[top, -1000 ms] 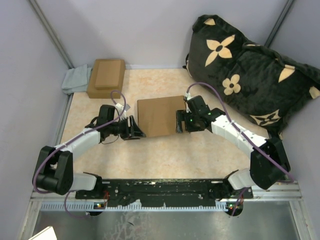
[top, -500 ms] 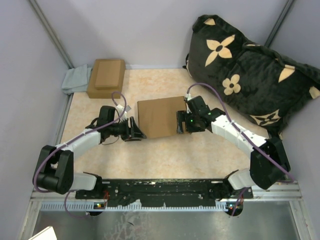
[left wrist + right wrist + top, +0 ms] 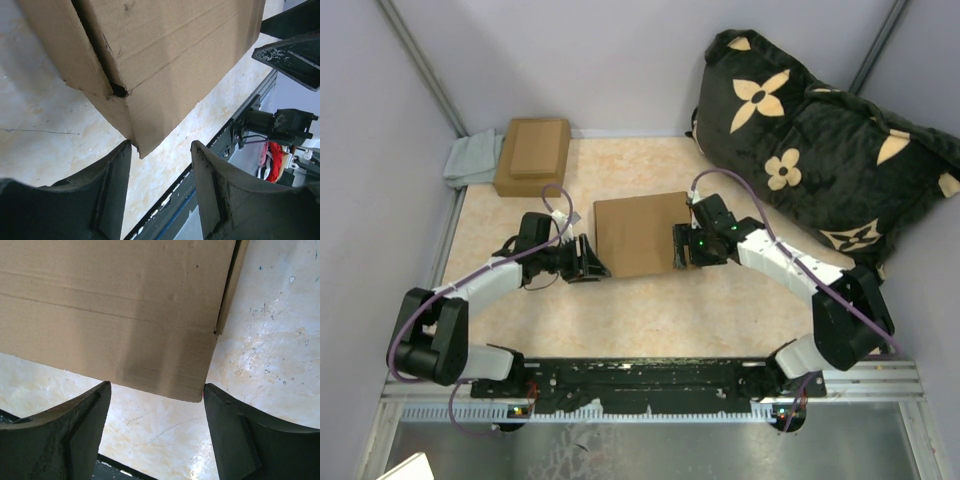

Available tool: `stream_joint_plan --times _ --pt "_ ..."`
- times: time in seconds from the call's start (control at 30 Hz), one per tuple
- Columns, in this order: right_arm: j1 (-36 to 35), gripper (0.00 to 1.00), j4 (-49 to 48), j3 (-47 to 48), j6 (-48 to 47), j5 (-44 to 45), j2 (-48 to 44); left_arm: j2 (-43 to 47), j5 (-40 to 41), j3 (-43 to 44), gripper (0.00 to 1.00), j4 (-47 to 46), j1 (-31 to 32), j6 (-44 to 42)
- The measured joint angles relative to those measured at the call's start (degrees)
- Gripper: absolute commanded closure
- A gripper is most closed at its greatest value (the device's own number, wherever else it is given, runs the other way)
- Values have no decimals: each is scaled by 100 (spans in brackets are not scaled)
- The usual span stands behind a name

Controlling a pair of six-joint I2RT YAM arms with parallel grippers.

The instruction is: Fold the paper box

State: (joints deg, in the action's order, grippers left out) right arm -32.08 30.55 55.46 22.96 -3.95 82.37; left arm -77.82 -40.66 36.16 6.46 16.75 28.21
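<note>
The left gripper (image 3: pixel 588 262) sits at the lower left corner of the paper box (image 3: pixel 638 232); in its wrist view its two fingers (image 3: pixel 112 185) stand apart, and the box's corner (image 3: pixel 175 60) points down into the gap (image 3: pixel 160 147), very near the finger on the left of that frame; I cannot tell whether it touches; nothing is clamped. A dark slit runs up the box from that corner, between two cardboard faces. The right gripper (image 3: pixel 682 247) is at the box's right edge; from its wrist its two fingers (image 3: pixel 75 425) stand wide apart (image 3: pixel 157 390) with the box's lower edge (image 3: pixel 115 305) just beyond their tips, its corner close to the finger on the right of the frame; it grips nothing either. One narrow flap edge shows along the right side of the box there.

From above there is one paper box, plain tan, closed and lying flat in the middle of the frame on the pale mottled table (image 3: pixel 650 310), between the two arms, which reach in from lower left and lower right; one purple cable loops over each arm.

In the upper left there is one smaller brown box (image 3: pixel 532 155) with a stepped lid, and one grey cloth (image 3: pixel 470 160) just left of it, against the wall; in the upper right lies one big black cushion (image 3: pixel 820 140) with tan flower marks, its edge near the right arm.
</note>
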Motion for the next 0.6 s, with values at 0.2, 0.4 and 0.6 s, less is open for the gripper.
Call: stream_joint_plan --times 0.2,0.4,0.6 --pt "11 26 -149 -66 0 39 52 -13 201 0 44 11 2 -11" --pt "22 27 -280 -184 2 87 173 -63 461 0 45 42 2 -44" --pt "37 29 -420 -223 2 125 376 -208 804 0 47 50 4 -85"
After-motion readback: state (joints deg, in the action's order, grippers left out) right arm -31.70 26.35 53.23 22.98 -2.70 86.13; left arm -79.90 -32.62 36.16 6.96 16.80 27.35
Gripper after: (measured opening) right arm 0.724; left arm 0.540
